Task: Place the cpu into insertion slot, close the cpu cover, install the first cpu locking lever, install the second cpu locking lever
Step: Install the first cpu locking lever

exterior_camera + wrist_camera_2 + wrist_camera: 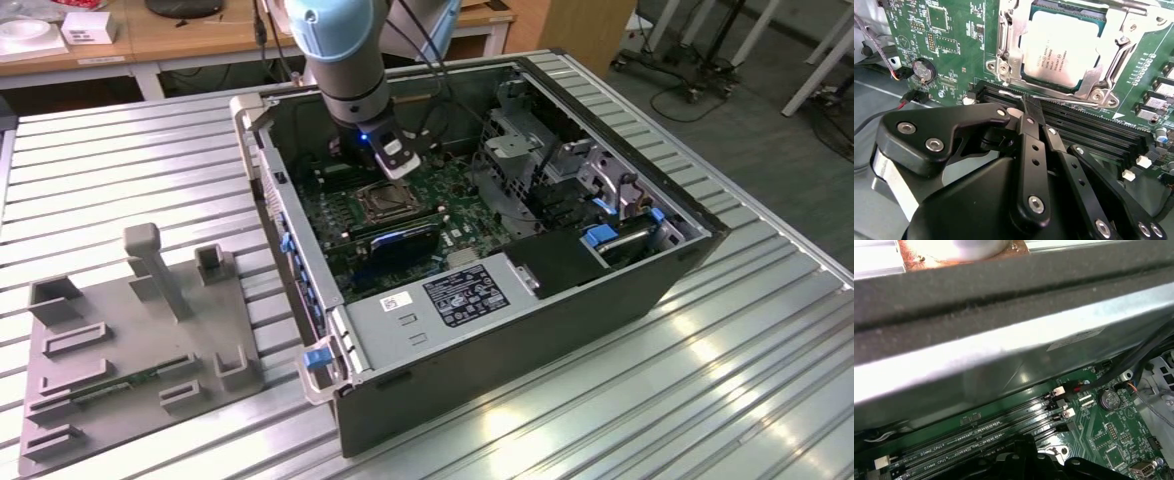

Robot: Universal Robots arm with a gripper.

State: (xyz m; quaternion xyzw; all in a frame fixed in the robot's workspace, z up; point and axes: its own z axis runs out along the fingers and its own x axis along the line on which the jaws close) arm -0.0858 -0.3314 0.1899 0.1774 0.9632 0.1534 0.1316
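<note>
The cpu (1061, 47) lies flat in the insertion slot (380, 203) on the green motherboard (954, 30). The silvery cpu cover (1010, 47) is folded down around it, framing the chip. A thin wire locking lever (1079, 101) runs along the socket's edge beside the long black memory slots (1094, 132). My gripper (1027, 102) is shut, its narrow tips resting at or just over that lever with nothing held between them. In the exterior view the gripper (390, 165) hangs inside the open computer case, just beyond the socket.
The case walls (274, 190) and a drive cage (534, 160) hem in the motherboard. A coin battery (923, 70) and red-black cables (909, 97) sit near the gripper body. A grey fixture block (134, 330) stands on the slatted table at the exterior view's left.
</note>
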